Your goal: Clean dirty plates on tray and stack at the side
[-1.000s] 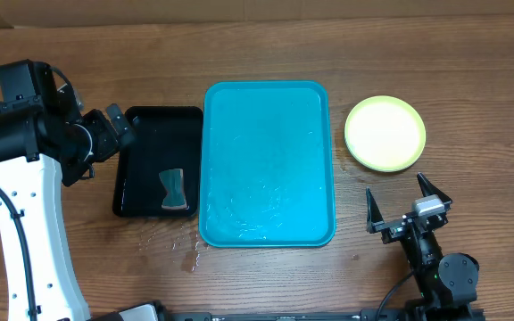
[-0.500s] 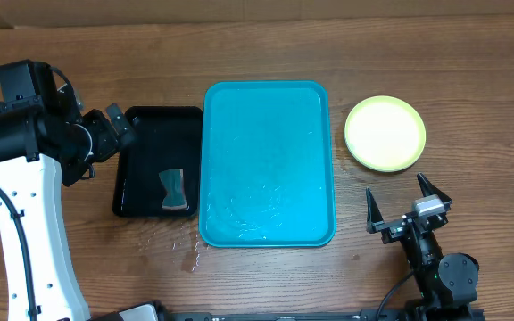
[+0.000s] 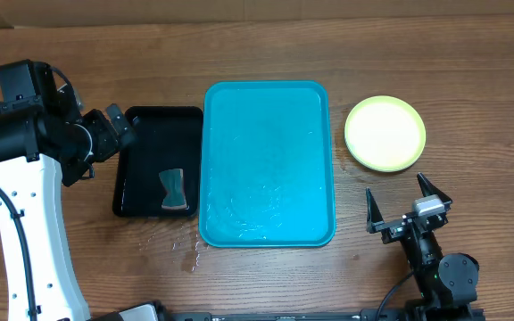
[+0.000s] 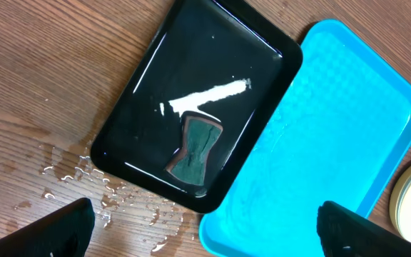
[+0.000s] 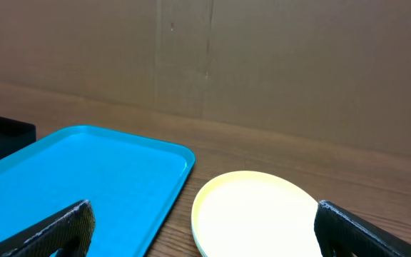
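Observation:
The turquoise tray (image 3: 268, 116) lies in the middle of the table with nothing on it, its surface wet; it also shows in the left wrist view (image 4: 348, 107) and the right wrist view (image 5: 70, 164). A pale yellow-green plate (image 3: 385, 134) sits on the table right of the tray, also seen in the right wrist view (image 5: 259, 210). Any plates under it are hidden; no light blue plate shows. My left gripper (image 3: 121, 127) is open and empty above the black tray's left edge (image 4: 205, 227). My right gripper (image 3: 400, 198) is open and empty, just in front of the plate (image 5: 205, 230).
A black tray (image 3: 150, 120) holding water stands left of the turquoise tray, with a dark sponge (image 3: 174, 191) in it (image 4: 195, 146). Water drops (image 4: 84, 171) lie on the wood by its front corner. A cardboard wall (image 5: 262, 57) runs along the back.

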Controlling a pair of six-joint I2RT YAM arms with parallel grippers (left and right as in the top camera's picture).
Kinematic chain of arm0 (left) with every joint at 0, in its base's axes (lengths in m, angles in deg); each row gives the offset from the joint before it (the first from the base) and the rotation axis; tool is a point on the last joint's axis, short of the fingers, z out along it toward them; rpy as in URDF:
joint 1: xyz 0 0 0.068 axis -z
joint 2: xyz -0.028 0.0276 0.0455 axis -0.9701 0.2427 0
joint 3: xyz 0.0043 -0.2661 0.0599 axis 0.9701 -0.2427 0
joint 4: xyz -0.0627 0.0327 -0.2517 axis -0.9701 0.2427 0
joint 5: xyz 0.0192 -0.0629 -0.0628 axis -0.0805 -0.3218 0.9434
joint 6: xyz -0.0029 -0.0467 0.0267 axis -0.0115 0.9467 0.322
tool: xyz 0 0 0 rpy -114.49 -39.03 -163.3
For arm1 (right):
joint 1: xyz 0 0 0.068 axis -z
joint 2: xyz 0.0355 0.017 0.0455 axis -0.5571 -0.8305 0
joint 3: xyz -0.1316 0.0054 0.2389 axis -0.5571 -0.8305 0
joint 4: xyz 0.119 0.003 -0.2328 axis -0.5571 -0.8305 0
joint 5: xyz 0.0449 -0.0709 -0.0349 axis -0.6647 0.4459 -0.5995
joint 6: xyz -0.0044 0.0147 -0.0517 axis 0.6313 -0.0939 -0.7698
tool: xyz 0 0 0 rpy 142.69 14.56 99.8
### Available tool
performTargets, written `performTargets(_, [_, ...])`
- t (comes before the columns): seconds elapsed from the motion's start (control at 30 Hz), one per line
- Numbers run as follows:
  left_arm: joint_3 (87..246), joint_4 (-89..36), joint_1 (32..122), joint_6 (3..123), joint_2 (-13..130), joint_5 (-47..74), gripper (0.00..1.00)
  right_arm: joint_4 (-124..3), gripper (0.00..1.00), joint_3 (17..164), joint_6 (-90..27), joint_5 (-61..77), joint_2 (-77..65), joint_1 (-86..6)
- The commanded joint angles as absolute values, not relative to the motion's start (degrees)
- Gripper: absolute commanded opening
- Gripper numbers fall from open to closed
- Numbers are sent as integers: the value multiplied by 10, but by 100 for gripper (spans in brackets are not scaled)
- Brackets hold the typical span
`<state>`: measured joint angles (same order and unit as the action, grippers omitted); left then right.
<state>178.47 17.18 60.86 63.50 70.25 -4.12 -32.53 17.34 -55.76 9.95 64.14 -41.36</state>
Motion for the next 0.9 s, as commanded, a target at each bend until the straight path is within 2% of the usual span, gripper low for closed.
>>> performTargets(0.0, [1784, 171, 611, 645, 707, -45, 100, -323, 99, 167, -558, 103, 647, -412])
performTargets(0.3, [1784, 171, 624, 645, 704, -45, 100, -323, 100, 167, -558, 103, 647, -412])
performTargets(0.87, [1779, 169, 731, 638, 645, -99, 100, -323, 100, 167, -558, 103, 647, -412])
